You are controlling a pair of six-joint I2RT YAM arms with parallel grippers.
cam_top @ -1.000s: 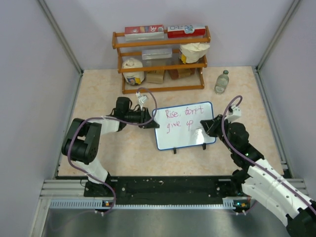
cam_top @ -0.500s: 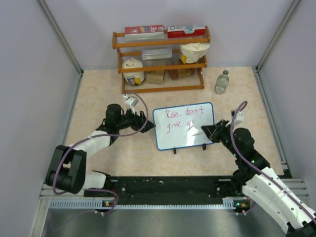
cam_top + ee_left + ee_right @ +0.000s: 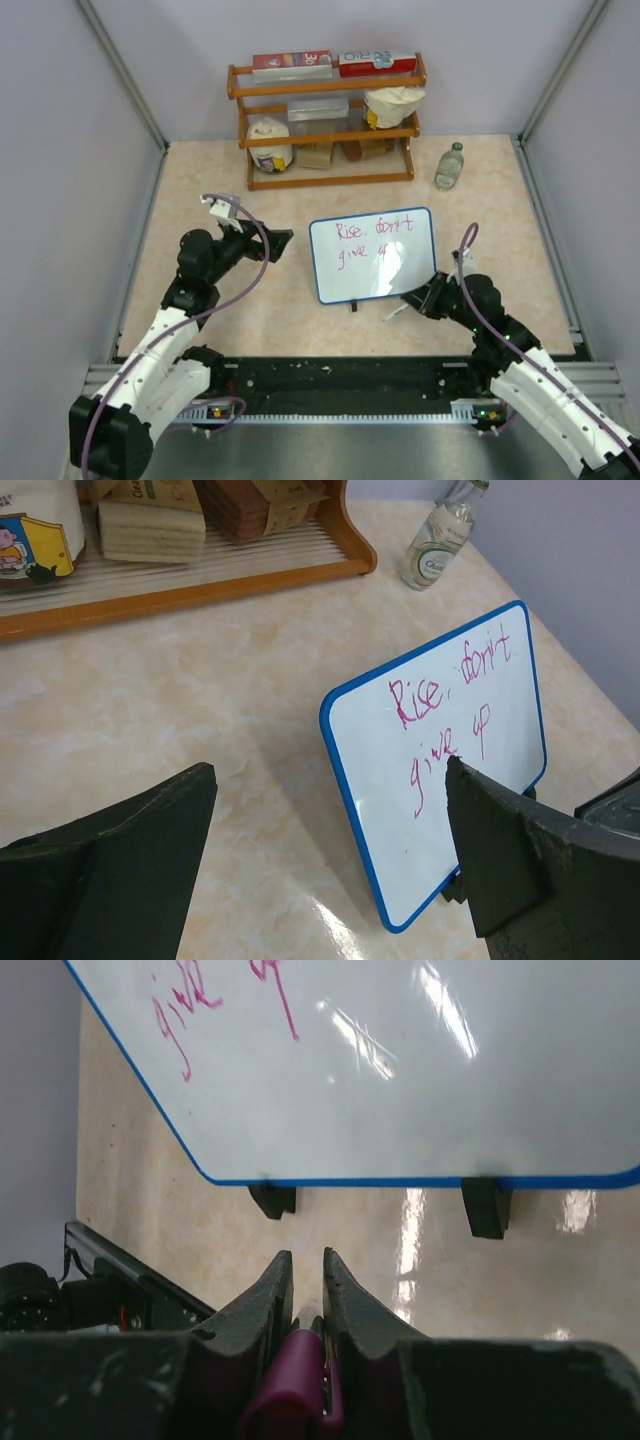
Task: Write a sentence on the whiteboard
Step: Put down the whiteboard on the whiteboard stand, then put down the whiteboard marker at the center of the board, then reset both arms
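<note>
The whiteboard stands on its black feet at mid table, blue-framed, also seen in the left wrist view as the whiteboard and from below as the whiteboard. The sentence in pink marker reads "Rise, don't give up"; the sentence shows whole from the left wrist. My left gripper hangs open, left of the board and apart from it, nothing between its fingers. My right gripper sits below the board's near right corner, shut on a magenta marker whose pale tip points left, off the board.
A wooden rack with boxes and bags stands at the back. A small clear bottle stands to its right. Grey walls close both sides, and a black rail runs along the near edge.
My left gripper has let go of the board's left edge, opened wide and drawn back to the left. The right gripper has pulled the marker off the board toward the near edge.
</note>
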